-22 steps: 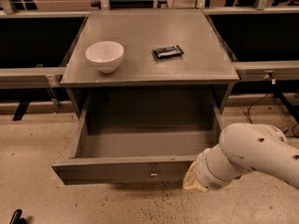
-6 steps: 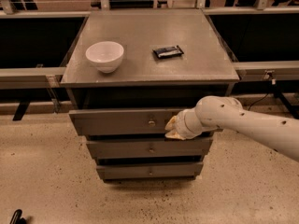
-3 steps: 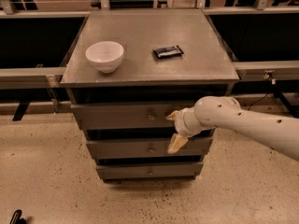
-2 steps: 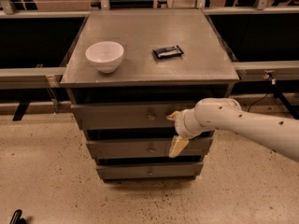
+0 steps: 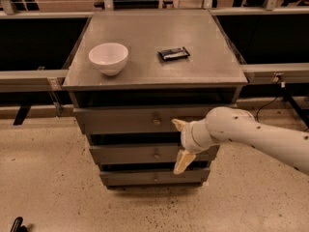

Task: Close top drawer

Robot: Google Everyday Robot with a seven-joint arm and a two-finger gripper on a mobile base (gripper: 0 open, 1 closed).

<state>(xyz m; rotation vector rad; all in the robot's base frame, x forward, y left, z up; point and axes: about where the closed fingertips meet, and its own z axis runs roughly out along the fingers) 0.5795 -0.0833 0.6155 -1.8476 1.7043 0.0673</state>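
Note:
The top drawer [image 5: 125, 119] is a wide grey metal front with a small round knob [image 5: 156, 121] at its centre. It sits pushed in under the cabinet top, its front close to the frame. My gripper [image 5: 179, 143] is in front of the drawer fronts, right of the knob. Its two cream fingers are spread apart, one [image 5: 179, 124] at the top drawer's front and one [image 5: 183, 161] down by the middle drawer. It holds nothing. The white arm [image 5: 251, 137] reaches in from the right.
A white bowl [image 5: 108, 58] and a small black packet [image 5: 174, 54] lie on the cabinet top [image 5: 207, 57]. Two narrower drawers, the middle one [image 5: 130, 153] and the bottom one [image 5: 140, 177], sit below. Dark shelving flanks the cabinet. A cable [image 5: 270, 103] hangs at the right.
The drawer was wide open, then got pushed in. In the last second the fingers have opened and the gripper has drawn slightly back from the drawer front.

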